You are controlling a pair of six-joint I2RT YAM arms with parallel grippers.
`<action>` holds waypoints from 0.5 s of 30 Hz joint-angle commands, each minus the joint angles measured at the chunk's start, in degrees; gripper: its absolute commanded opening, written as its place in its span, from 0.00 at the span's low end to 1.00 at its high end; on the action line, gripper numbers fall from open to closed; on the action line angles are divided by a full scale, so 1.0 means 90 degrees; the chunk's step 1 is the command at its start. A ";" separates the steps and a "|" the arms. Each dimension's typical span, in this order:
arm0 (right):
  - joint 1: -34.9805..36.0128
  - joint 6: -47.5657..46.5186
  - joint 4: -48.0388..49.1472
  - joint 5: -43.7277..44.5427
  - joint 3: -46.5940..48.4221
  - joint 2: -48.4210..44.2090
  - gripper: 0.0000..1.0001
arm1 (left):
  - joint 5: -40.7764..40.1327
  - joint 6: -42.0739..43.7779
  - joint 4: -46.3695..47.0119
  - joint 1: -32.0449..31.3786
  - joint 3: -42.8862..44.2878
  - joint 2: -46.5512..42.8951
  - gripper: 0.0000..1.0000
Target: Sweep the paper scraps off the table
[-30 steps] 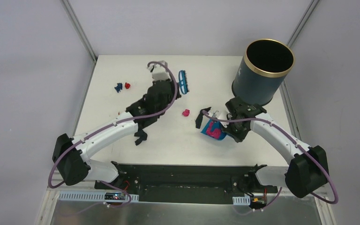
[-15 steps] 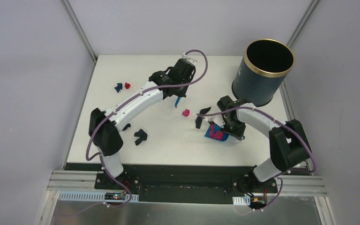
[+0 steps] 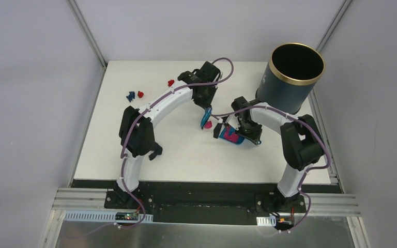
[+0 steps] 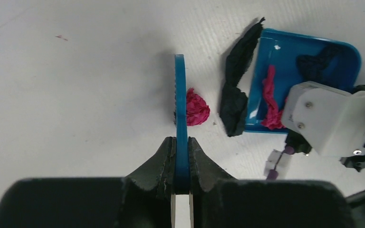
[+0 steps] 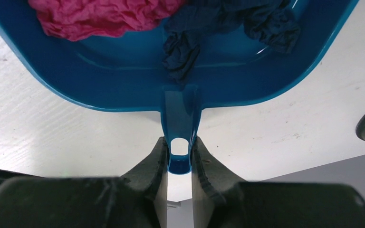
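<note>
We see the left gripper (image 4: pixel 181 141) clamped on the brush (image 4: pixel 180 95) at the centre of the left wrist frame. A pink scrap (image 4: pixel 197 108) touches the brush's right side on the table (image 4: pixel 76 95). The right gripper (image 5: pixel 179 142) pinches the dustpan (image 5: pixel 123 90) by its handle, and pink and dark blue scraps (image 5: pixel 100 16) lie inside. In the top view, loose scraps (image 3: pixel 140 94) sit upper left of centre.

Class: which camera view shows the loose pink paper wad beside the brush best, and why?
The left wrist view: the pink wad lies sharp and whole on the table, against the brush, short of the dustpan. The top external view gives only a pink speck. The right wrist view misses it.
</note>
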 commanded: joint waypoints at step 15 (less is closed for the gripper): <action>0.0305 0.0235 0.0312 -0.0142 0.0187 0.0083 0.00 | 0.2291 -0.1205 0.1950 0.0074 -0.0633 -0.0067 0.00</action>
